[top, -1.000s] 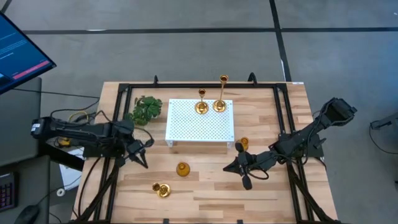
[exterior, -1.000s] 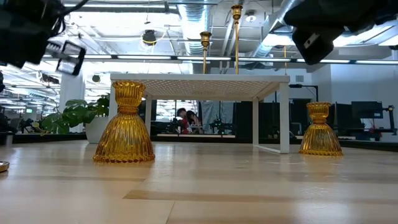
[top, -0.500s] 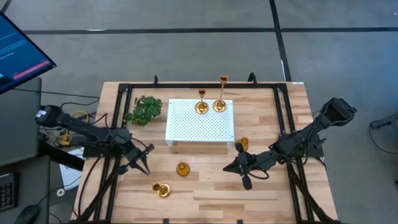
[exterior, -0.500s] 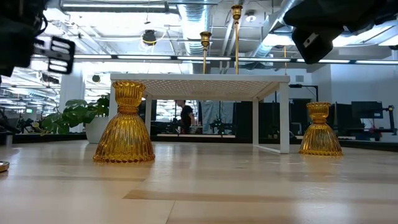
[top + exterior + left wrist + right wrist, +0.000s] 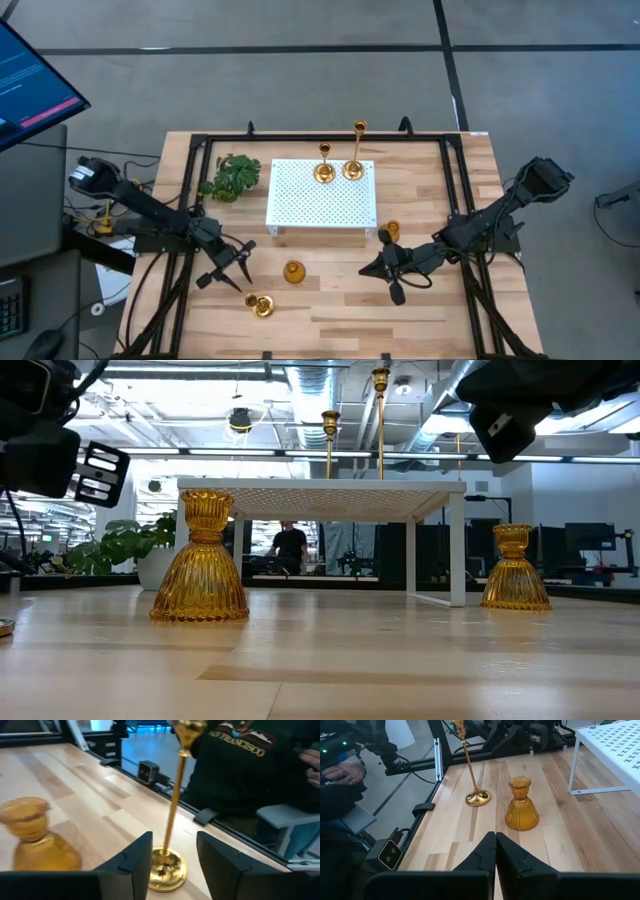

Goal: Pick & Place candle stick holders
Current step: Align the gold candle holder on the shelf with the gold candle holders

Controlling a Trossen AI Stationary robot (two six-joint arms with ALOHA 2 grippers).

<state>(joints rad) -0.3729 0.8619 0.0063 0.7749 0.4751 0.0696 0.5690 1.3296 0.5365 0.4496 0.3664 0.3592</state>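
Your left pincer (image 5: 237, 271) has travelled from beside the plant sprig (image 5: 232, 176) toward the near side of the desk (image 5: 440, 310) during the last second. It now hovers just beside the slim holder (image 5: 261, 305) that stands near the front edge. I judge this holder is your next pick.

In the left wrist view the fingers (image 5: 137, 862) are apart, and the holder's stem (image 5: 173, 810) rises in the gap between them. They do not touch it yet. Lower a little before you close.

The amber holder (image 5: 293, 271) stands close by, so keep clear of it. The second amber holder (image 5: 391, 231) sits beside the white rack (image 5: 320, 195), and two slim holders (image 5: 338, 168) already stand on its far edge.

Your right pincer (image 5: 383, 270) waits over the desk's right half, fingers together and holding nothing.
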